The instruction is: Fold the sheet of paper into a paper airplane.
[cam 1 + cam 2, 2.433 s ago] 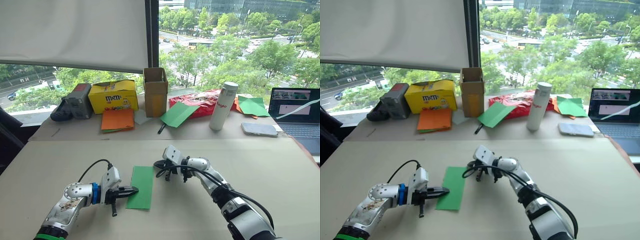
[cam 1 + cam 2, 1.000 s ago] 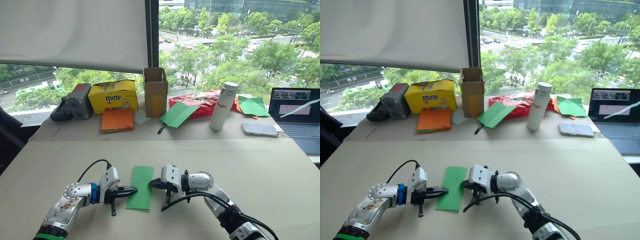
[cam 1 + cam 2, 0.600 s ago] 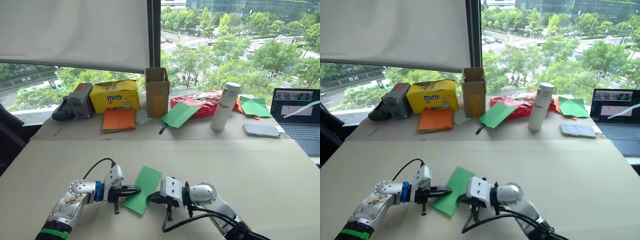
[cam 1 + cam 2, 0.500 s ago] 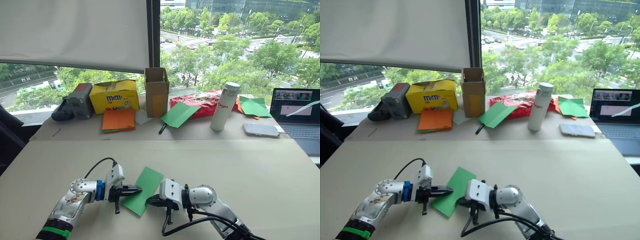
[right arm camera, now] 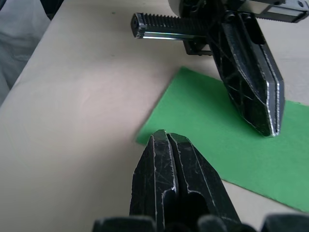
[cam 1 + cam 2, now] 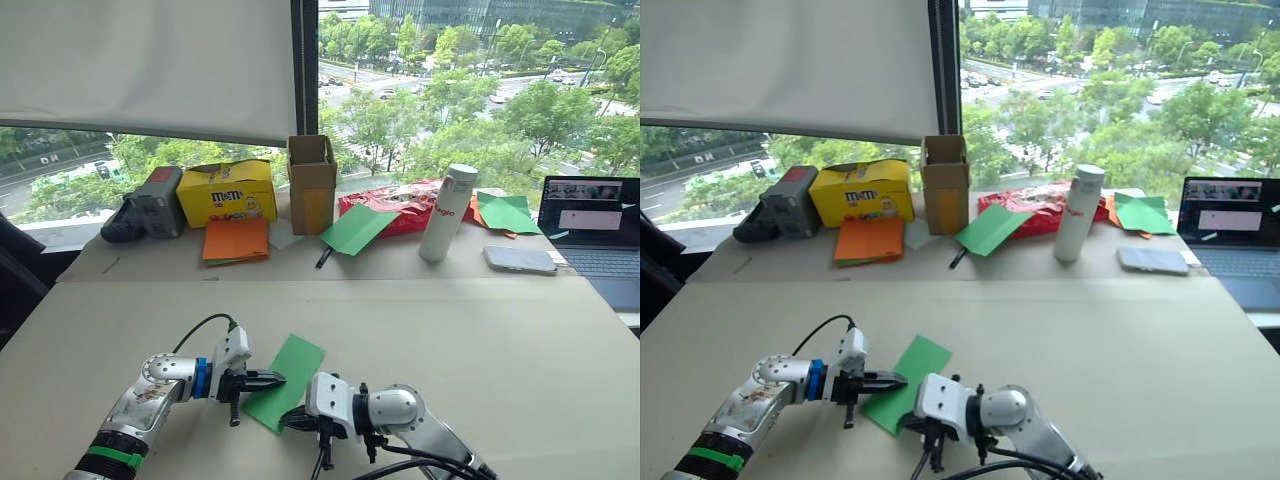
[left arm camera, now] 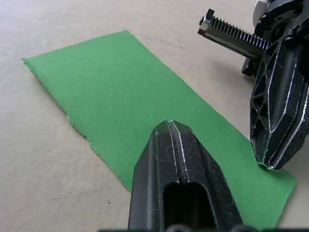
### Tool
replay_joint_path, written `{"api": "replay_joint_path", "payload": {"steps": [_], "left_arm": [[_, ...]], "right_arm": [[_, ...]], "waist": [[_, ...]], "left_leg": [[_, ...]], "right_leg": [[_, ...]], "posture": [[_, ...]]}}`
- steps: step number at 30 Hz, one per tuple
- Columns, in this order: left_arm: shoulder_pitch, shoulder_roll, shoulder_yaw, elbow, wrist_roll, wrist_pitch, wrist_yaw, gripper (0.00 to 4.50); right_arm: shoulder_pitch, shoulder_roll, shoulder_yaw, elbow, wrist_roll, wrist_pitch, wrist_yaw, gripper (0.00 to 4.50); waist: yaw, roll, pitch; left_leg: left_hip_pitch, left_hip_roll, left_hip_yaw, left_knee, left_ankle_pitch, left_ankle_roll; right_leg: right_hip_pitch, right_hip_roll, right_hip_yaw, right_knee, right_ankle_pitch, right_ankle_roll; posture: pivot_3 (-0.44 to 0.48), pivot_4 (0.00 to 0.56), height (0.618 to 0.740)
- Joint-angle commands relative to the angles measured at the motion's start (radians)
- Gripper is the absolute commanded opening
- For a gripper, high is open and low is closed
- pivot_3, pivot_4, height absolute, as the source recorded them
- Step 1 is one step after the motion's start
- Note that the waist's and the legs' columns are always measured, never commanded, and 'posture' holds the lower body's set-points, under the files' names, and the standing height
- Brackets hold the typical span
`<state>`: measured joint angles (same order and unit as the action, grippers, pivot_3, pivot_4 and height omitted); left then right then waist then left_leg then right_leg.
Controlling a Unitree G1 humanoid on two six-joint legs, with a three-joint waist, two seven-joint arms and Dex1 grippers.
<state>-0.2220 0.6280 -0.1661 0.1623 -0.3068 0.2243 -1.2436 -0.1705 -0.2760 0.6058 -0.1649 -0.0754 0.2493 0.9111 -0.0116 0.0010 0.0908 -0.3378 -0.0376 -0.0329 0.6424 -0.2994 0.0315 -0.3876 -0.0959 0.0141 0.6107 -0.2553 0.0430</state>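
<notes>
The sheet of paper [image 6: 283, 382] lies flat on the pale surface [image 6: 480, 330] close in front of the robot, turned at a slant, its near end between the two grippers. It looks like a narrow strip, likely already folded once lengthwise, though no layers can be made out; one long edge looks slightly ragged in the left wrist view. The left gripper [image 6: 272, 379] has its fingers [image 7: 171, 145] clenched together, and their tip rests over the paper near its long left edge without grasping it; whether the tip presses down or hovers just above cannot be told. The right gripper [image 6: 288, 421] also has its fingers [image 5: 163, 145] pressed together, with nothing between them, the tip on the paper close to its near corner. The paper should handle as very light, thin and limp: it will slide at the slightest push, and it will bend or crumple before it resists. Lying flat, it offers no edge to pinch from above, so the likely way is to pin it with one fingertip while the other slips under a corner or a long edge to lift it. A hold should sit near an edge or corner, never mid-sheet, and pressure stay gentle, since a hard drag could tear it or crease it wrongly.
</notes>
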Motion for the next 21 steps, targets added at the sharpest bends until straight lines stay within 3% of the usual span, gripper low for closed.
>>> {"api": "replay_joint_path", "payload": {"steps": [1, 6, 11, 16, 21], "left_arm": [[0.007, 0.015, -0.031, 0.004, 0.026, 0.025, -0.021, 0.0], [-0.014, 0.012, -0.036, 0.019, 0.028, 0.031, -0.029, 0.0], [-0.043, -0.016, -0.023, 0.038, 0.003, 0.037, -0.035, 0.0], [-0.079, -0.027, 0.07, -0.019, -0.12, 0.121, -0.05, 0.0], [-0.204, -0.007, 0.2, 0.097, -0.162, 0.132, -0.002, 0.0]], "right_arm": [[0.046, -0.005, 0.084, -0.01, -0.022, 0.058, -0.001, 0.01], [0.084, -0.023, 0.086, -0.055, -0.01, 0.071, -0.024, 0.01], [0.098, -0.073, -0.026, -0.161, 0.065, 0.119, -0.032, 0.01], [0.097, -0.185, -0.192, -0.316, 0.198, 0.221, -0.001, 0.01], [0.076, -0.322, -0.344, -0.315, 0.244, 0.252, 0.018, 0.01]], "waist": [[0.0, 0.0, 0.0], [0.0, -0.001, 0.0], [0.009, -0.002, 0.002], [0.02, -0.009, 0.007], [0.024, -0.011, 0.008]], "left_leg": [[0.0, 0.0, 0.0, 0.0, 0.0, 0.0], [0.0, 0.0, 0.0, 0.0, 0.0, 0.0], [0.0, -0.001, 0.0, 0.001, 0.0, 0.0], [-0.004, -0.002, 0.0, 0.003, 0.0, 0.0], [-0.011, 0.0, -0.006, 0.004, 0.002, -0.003]], "right_leg": [[0.0, 0.0, 0.0, 0.0, 0.0, 0.0], [0.0, 0.0, 0.0, 0.0, 0.0, 0.0], [0.0, 0.0, -0.001, 0.0, 0.0, 0.0], [-0.001, 0.0, -0.001, -0.001, 0.0, 0.0], [-0.002, 0.004, -0.005, 0.0, 0.0, 0.0]], "posture": [[0.0, 0.15, 0.74], [0.0, 0.15, 0.74], [0.0, 0.15, 0.74], [0.0, 0.15, 0.74], [0.0, 0.15, 0.74]]}}
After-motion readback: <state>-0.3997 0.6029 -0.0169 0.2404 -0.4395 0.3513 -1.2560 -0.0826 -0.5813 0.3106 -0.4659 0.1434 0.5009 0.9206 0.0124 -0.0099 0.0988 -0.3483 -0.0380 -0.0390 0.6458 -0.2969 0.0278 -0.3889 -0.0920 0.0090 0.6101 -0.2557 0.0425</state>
